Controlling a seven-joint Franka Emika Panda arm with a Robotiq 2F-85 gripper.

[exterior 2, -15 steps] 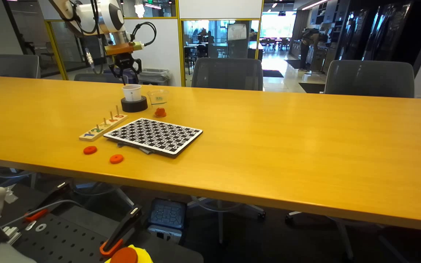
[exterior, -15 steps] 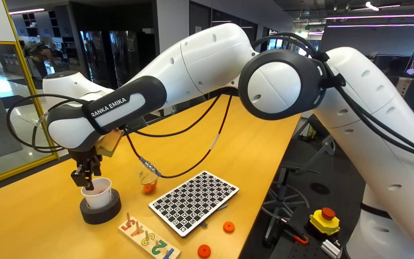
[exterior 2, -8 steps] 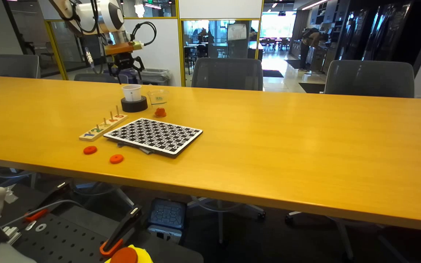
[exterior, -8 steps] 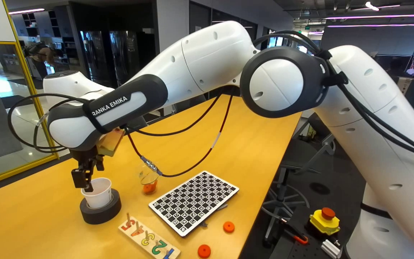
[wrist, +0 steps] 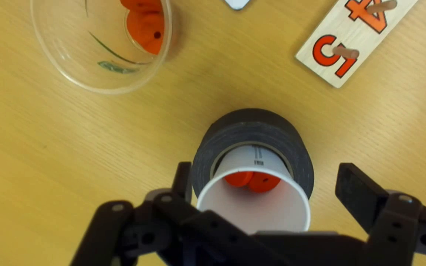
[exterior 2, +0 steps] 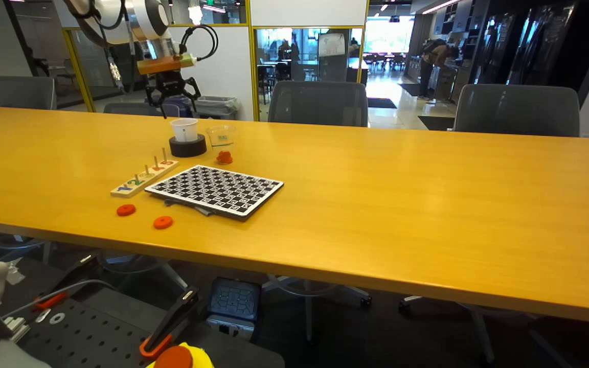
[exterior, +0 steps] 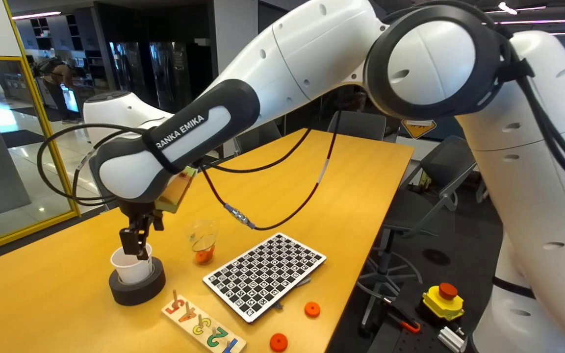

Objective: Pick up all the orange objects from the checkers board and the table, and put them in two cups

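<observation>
My gripper (wrist: 266,179) stands open above the white cup (wrist: 257,212), its fingers (wrist: 361,195) wide apart with nothing between them. That cup sits upright inside a dark grey roll (exterior: 135,292). Two orange pieces (wrist: 264,181) show at its bottom. Beside it stands the clear glass tumbler (exterior 2: 221,137), with orange pieces (wrist: 146,31) inside. Two more lie flat on the table (exterior 2: 427,204), near its edge: one orange piece (exterior: 312,309) by the board's corner and another orange piece (exterior: 278,342). Bare checks cover the top of the checkers board (exterior: 265,274).
A wooden strip with numbers and upright pegs (exterior: 204,323) lies between the white cup and the board. Grey bits (exterior 2: 202,210) poke out from beneath the board. A cable (exterior: 282,223) hangs from the arm over the table. Off the table stands a yellow box with a red button (exterior: 443,301).
The gripper's fingers have spread wider above the white cup. The arm has then shifted to the right in an exterior view. Cups, board and the pieces on the table stay put.
</observation>
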